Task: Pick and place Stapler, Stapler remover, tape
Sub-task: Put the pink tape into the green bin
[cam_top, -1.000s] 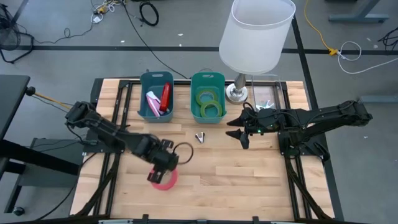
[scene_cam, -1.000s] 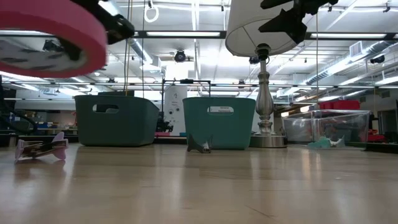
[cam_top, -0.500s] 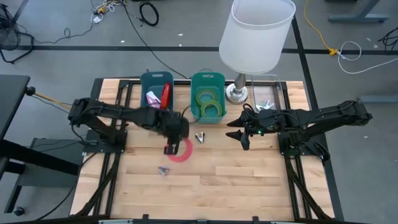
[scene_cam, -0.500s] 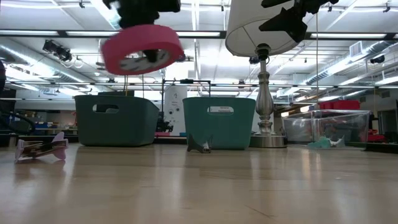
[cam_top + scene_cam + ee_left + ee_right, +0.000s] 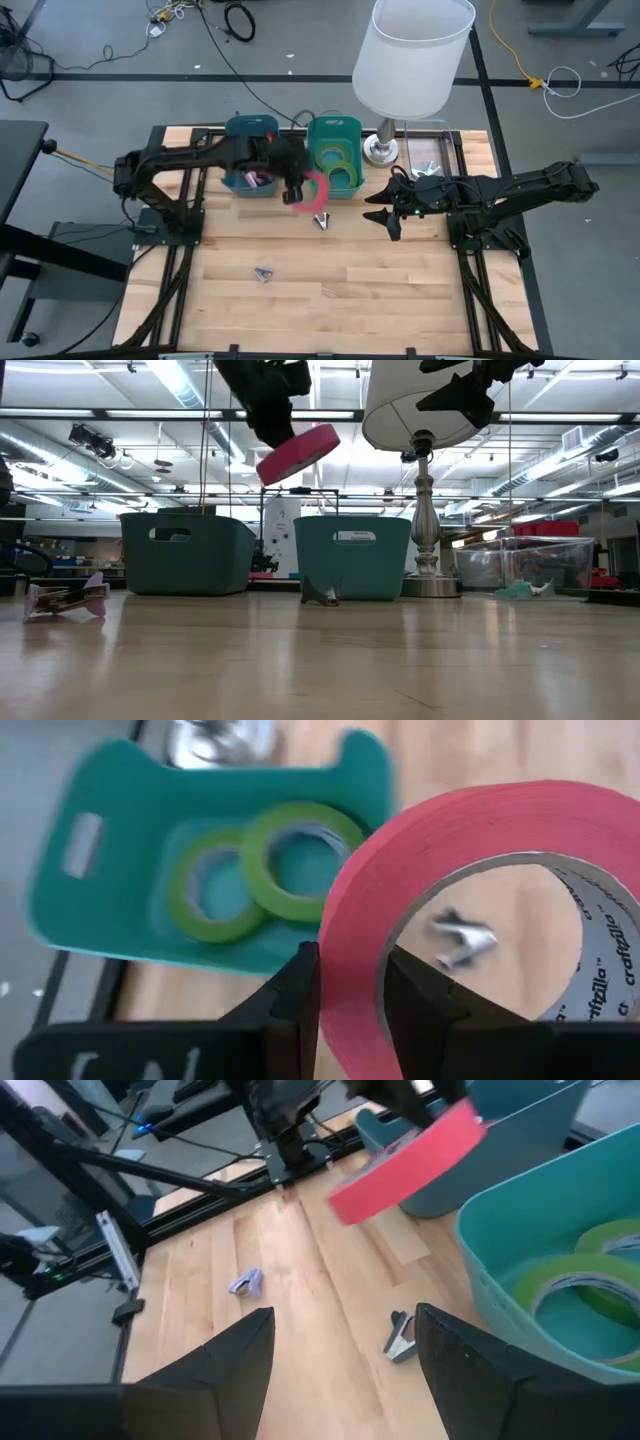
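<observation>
A pink tape roll (image 5: pixel 313 190) hangs in the air by the near rim of the right teal bin (image 5: pixel 334 128), with my left gripper (image 5: pixel 297 188) shut on it. That bin holds two green tape rolls (image 5: pixel 270 870). A dark stapler remover (image 5: pixel 321 220) lies on the table just near of the bin, and a purple one (image 5: pixel 263 273) lies farther toward the near edge. The stapler is hidden under my left arm over the left teal bin (image 5: pixel 249 128). My right gripper (image 5: pixel 384 214) hovers open at the table's right, with nothing between its fingers. My left gripper pinches the pink roll's wall (image 5: pixel 350 935), one finger (image 5: pixel 298 995) outside the ring and the other finger (image 5: pixel 412 1000) inside its hole. The fingers slant down from the table's left. The roll (image 5: pixel 298 452) is lifted clear and tilted.
A tall lamp with a white shade (image 5: pixel 412 55) stands on its metal base (image 5: pixel 380 150) right of the bins. A clear box (image 5: pixel 520 565) sits at the far right. Bare wood lies between the near edge and the removers.
My left gripper has swung from the table's near left toward the far edge and the right, rising a little and turning, with the pink roll. The roll was level and low; now it is tilted beside the right bin. The purple remover has stayed on the table.
</observation>
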Controlling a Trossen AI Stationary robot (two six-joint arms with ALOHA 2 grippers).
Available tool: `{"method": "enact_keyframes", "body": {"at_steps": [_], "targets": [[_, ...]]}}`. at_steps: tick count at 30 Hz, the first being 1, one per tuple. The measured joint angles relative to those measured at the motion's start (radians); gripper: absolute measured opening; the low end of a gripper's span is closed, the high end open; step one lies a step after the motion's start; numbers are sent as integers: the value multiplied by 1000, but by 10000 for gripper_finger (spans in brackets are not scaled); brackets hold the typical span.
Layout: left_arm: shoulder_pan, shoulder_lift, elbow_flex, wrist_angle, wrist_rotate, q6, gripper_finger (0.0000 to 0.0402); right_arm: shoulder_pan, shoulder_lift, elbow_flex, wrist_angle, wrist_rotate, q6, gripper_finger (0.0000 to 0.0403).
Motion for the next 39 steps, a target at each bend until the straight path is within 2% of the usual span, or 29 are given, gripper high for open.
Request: {"method": "enact_keyframes", "body": {"at_steps": [14,17,23,30,39], "targets": [[208,0,0,288,2,-3,96,0,0,0,2,195,37,239],[236,0,0,337,45,-3,96,0,0,0,2,218,67,239],[263,7,0,397,72,-3,96,0,0,0,2,243,111,239],[270,95,-2,453,109,-11,96,0,0,0,6,261,112,239],[273,230,-2,547,60,-11,97,0,0,0,1,269,111,239]]}}
